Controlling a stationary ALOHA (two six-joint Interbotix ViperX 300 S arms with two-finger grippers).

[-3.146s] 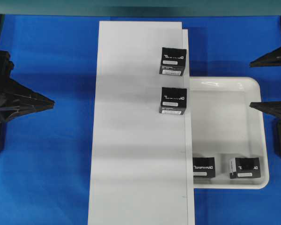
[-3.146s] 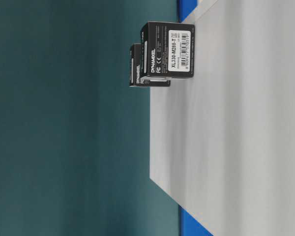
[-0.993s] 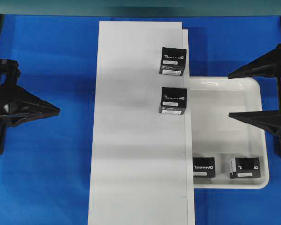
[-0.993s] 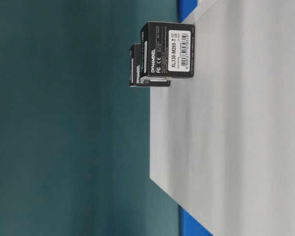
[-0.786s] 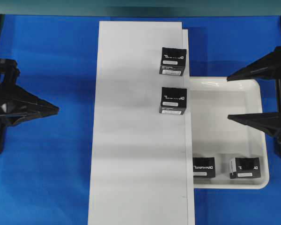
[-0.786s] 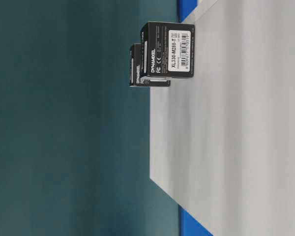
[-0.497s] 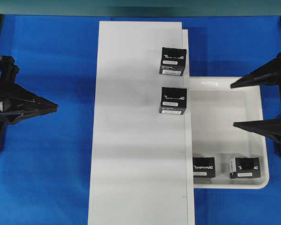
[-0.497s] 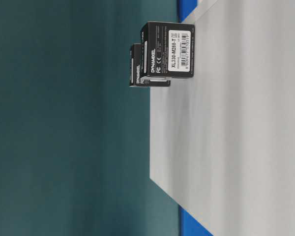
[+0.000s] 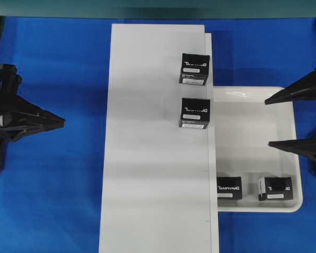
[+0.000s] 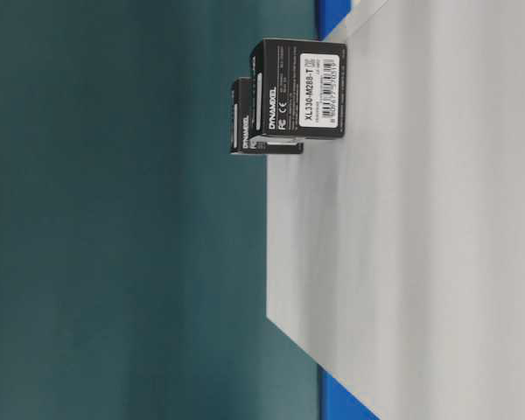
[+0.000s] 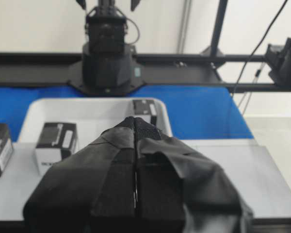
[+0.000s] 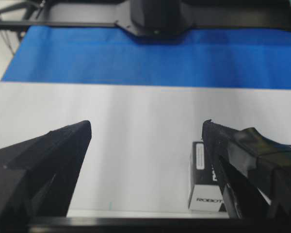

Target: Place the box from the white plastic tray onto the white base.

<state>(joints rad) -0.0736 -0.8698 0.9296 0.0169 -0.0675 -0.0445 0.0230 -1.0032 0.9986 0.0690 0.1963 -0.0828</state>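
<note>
Box [image 9: 275,188] sits in the white plastic tray [image 9: 289,110] at its 5 o'clock corner. Right tool [image 9: 271,122] hangs wide open above; left tool [image 9: 60,121] is closed, empty.

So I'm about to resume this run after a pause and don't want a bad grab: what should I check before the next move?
1. Right gripper open, empty: ok.
2. Left gripper shut, off to the side, clear of the white base: ok.
3. Boxes left in the white plastic tray: ok, two, the inner box and the outer box.
4. Free room on the base: ok, two placed boxes stand along its tray-side edge.
5. Right gripper lined up over a tray box: not ok.
</note>
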